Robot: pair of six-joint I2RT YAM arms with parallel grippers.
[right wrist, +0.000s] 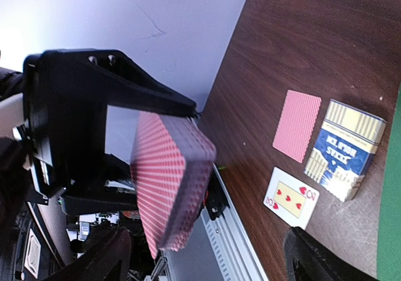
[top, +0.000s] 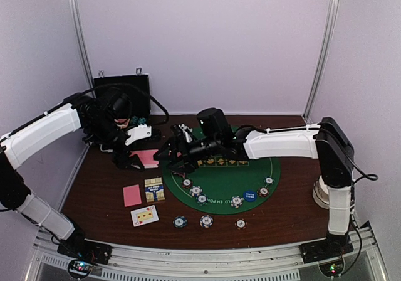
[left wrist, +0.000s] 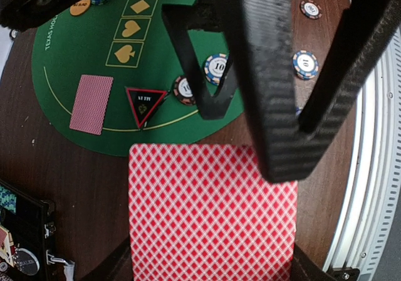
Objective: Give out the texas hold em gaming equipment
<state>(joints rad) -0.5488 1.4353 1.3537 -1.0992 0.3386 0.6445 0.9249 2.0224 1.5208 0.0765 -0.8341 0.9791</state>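
Pink-backed deck point(left wrist: 213, 212) is up off the table point(top: 94, 187), clamped in the left gripper point(top: 139, 159), just off the green mat's point(top: 257, 175) 9 o'clock edge. The right gripper point(top: 170, 158) hangs at the deck's 3 o'clock, jaws spread wide and gripping nothing (can't tell if it touches). On the table at the deck's 6 o'clock are a face-down card point(right wrist: 297, 125), a card box point(right wrist: 344, 149) and a face-up card point(right wrist: 291, 196).

Nine striped poker chips point(top: 196, 190) show in the top view. There are two single face-down cards point(top: 132, 195), one face-up card point(top: 144, 216), one deck point(left wrist: 213, 212) and one card box point(top: 154, 189). There is one blue button point(top: 250, 195), one orange button point(left wrist: 79, 6) and one triangle marker point(left wrist: 145, 105).
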